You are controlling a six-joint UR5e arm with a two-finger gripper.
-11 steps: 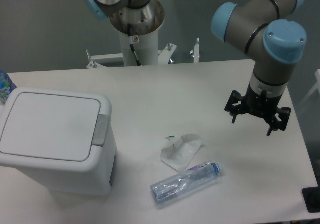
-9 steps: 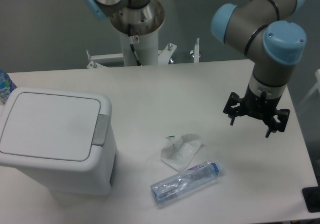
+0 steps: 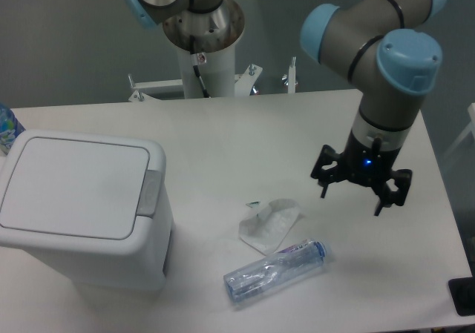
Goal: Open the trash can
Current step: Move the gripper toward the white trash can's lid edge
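Note:
The trash can (image 3: 78,207) is a large boxy white bin at the left of the table. Its flat lid is down, and a grey push tab (image 3: 151,193) sits at the lid's right rim. My gripper (image 3: 352,196) hangs above the right side of the table, far to the right of the bin. Its black fingers (image 3: 323,185) are spread wide, with nothing between them. A small blue light glows on the gripper body.
A crumpled white wrapper (image 3: 269,223) lies near the table's middle. A clear plastic bottle (image 3: 275,271) lies on its side just in front of it. A blue-green object (image 3: 6,127) shows at the left edge behind the bin. A dark object (image 3: 463,296) sits at the table's right front corner.
The gripper has moved left and a little toward the front of the table, still open. The bin, wrapper and bottle have not moved.

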